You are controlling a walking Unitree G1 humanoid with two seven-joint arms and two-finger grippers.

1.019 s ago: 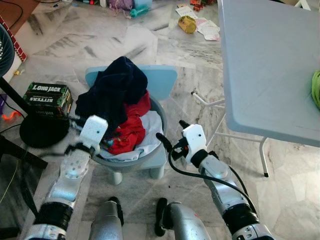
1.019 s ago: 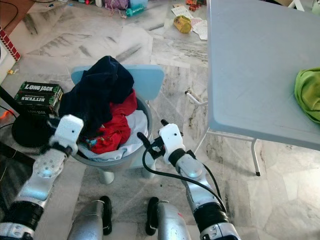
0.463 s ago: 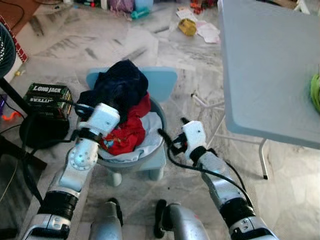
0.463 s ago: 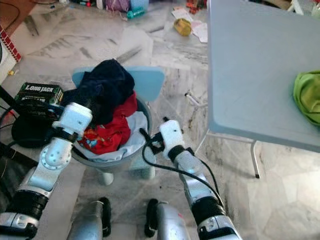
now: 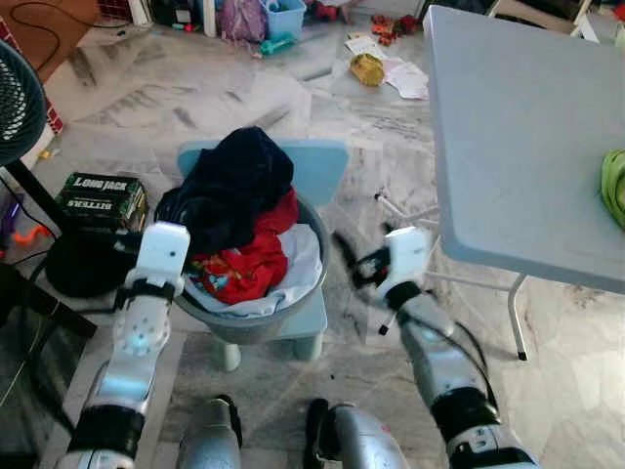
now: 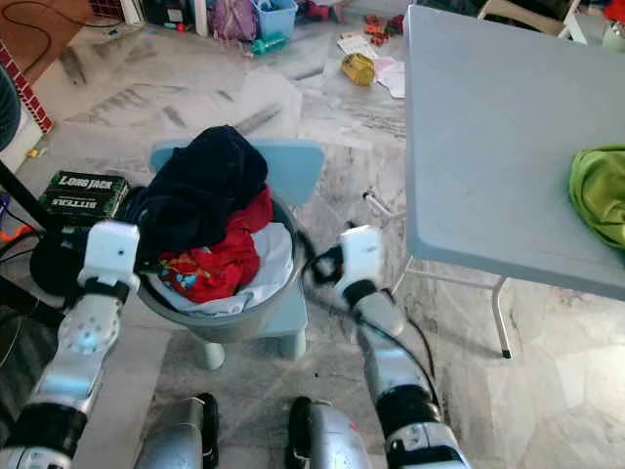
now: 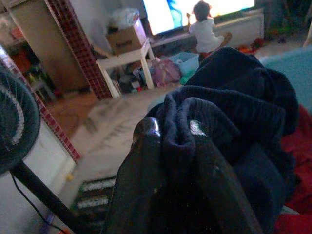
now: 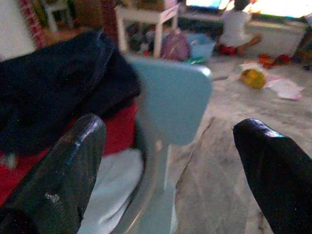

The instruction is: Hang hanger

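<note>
No hanger can be made out. A grey basket point(image 5: 256, 324) stands on a small light blue chair point(image 5: 318, 164), heaped with a dark navy garment point(image 5: 234, 181), a red one point(image 5: 249, 269) and a white one point(image 5: 305, 256). My left gripper point(image 7: 173, 127) is at the basket's left rim, shut on a fold of the navy garment; its white wrist point(image 5: 162, 252) shows beside the pile. My right gripper point(image 5: 354, 262) hovers just right of the basket, blurred, its fingers point(image 8: 73, 161) spread wide open with nothing between them.
A grey folding table point(image 5: 527, 127) fills the right side, with a green cloth point(image 5: 615, 186) on it. A fan point(image 5: 18, 107) with a black base point(image 5: 83, 266) and a Long Jack box point(image 5: 103, 195) stand left. Toys litter the far floor. A person point(image 7: 204, 29) sits by a screen.
The left gripper has risen slightly at the basket's left rim. The right gripper has swung up and rightward, away from the basket. The camera has shifted slightly.
</note>
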